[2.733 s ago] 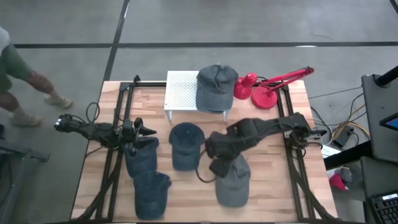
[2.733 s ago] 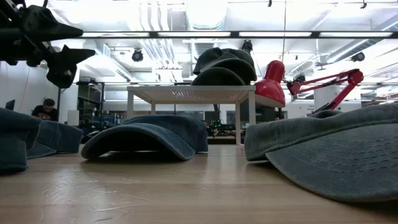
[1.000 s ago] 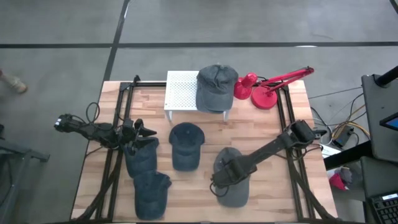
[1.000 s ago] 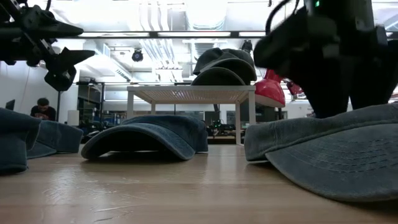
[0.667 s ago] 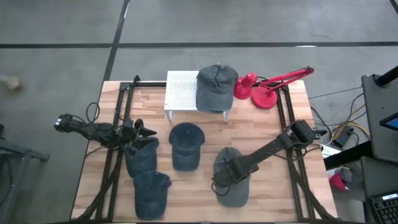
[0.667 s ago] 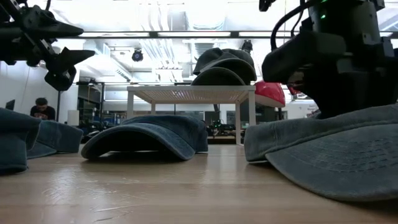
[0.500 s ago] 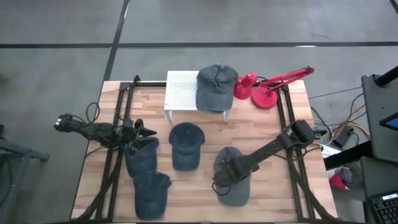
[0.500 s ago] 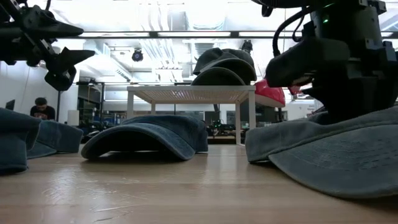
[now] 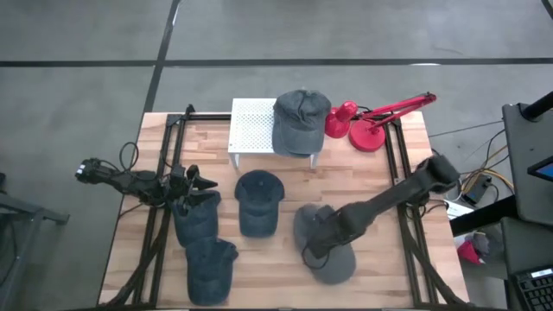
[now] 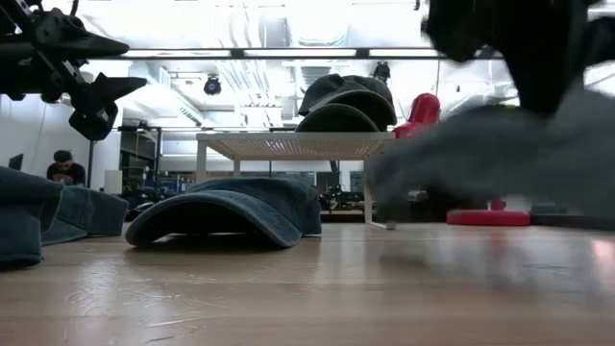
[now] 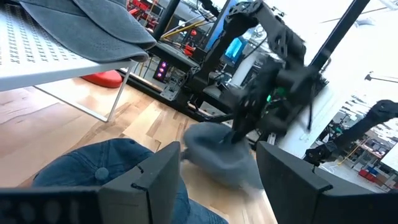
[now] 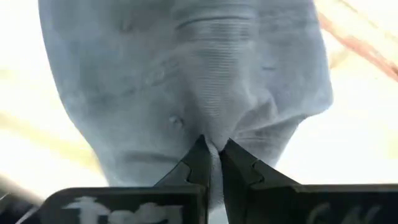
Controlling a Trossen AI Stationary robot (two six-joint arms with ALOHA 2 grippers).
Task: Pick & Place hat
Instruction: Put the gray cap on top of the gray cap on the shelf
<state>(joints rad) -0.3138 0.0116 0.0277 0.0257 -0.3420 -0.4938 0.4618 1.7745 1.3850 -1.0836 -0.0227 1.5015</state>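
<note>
A grey hat (image 9: 328, 252) hangs from my right gripper (image 9: 314, 236), which is shut on it over the table's near right part. In the low view the hat (image 10: 500, 144) is a blur above the wood. Another grey hat (image 9: 299, 119) lies on the white perforated stand (image 9: 251, 125). A blue hat (image 9: 259, 203) rests on its brim and rim at the table's middle. My left gripper (image 9: 204, 183) waits open at the left, over a blue hat (image 9: 197, 216); a second blue hat (image 9: 210, 268) lies nearer. My right gripper pinches the grey hat's crown cloth (image 12: 211, 138) between its two shut fingers, and the cloth bunches into a fold at their tips. The fingers come from above, pointing down. The hat (image 10: 500, 144) is lifted clear of the table and hangs below them.
A red desk lamp (image 9: 367, 128) stands at the far right, beside the stand. Black frame rails (image 9: 164, 216) run along the table's left and right sides. Bare wood (image 9: 268, 268) shows between the near hats. A person sits far off in the room (image 10: 67, 168).
My right gripper came down onto the grey hat at the near right, shut on its crown, and then rose, its arm swinging up. The hat, which lay flat on the table, is now lifted clear and swings, blurred.
</note>
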